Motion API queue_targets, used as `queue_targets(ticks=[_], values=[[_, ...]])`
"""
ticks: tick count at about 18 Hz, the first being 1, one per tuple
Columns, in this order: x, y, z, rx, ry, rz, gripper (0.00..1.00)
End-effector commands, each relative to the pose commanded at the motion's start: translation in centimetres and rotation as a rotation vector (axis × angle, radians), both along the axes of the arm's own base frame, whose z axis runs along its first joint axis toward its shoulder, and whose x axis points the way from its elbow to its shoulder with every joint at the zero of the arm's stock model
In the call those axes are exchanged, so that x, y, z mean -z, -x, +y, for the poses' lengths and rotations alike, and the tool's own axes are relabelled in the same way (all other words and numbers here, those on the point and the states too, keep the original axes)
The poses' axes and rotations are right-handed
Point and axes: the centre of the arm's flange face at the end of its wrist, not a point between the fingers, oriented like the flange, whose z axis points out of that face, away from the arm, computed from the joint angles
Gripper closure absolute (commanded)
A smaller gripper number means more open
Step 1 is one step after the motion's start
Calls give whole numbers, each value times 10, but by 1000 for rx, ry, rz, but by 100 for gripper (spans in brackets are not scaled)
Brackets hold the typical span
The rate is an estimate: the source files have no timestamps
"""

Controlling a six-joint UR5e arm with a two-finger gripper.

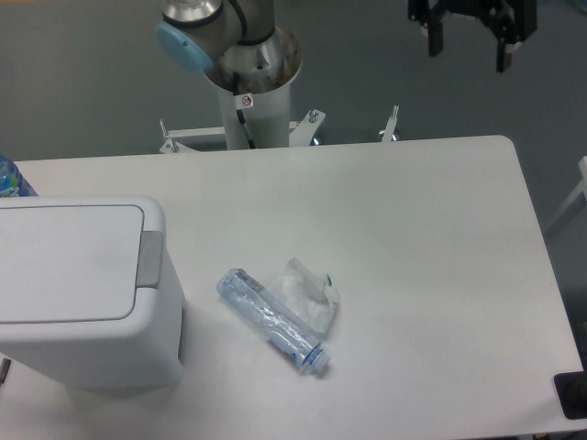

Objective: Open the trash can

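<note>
**Long reach to a small tab**

The trash can (78, 293) sits at the tabletop's (413, 238) near left corner, lid shut. The pincer (468, 41) hangs open and empty beyond the far right corner. Missing the grey push tab (149, 259) would likely shove the bin; a low sweep could catch the crushed bottle (271, 321).

We see arm base (246, 69): silver-grey joint, light blue round cap, white pedestal column, small red-marked sticker, black cable. End effector (468, 41): black, two dark fingers, blurred.
</note>
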Motion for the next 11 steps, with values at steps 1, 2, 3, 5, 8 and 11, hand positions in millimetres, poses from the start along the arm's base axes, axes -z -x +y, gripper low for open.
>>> queue_targets(ticks=[1,2,3,5,8,11], values=[[0,0,0,1,-1,0,0],[0,0,0,1,-1,0,0],[0,0,0,1,-1,-2,0],[0,0,0,1,-1,0,0],[-6,-1,2,-9,-9,7,0],[-5,3,5,-108,-45,-12,0]])
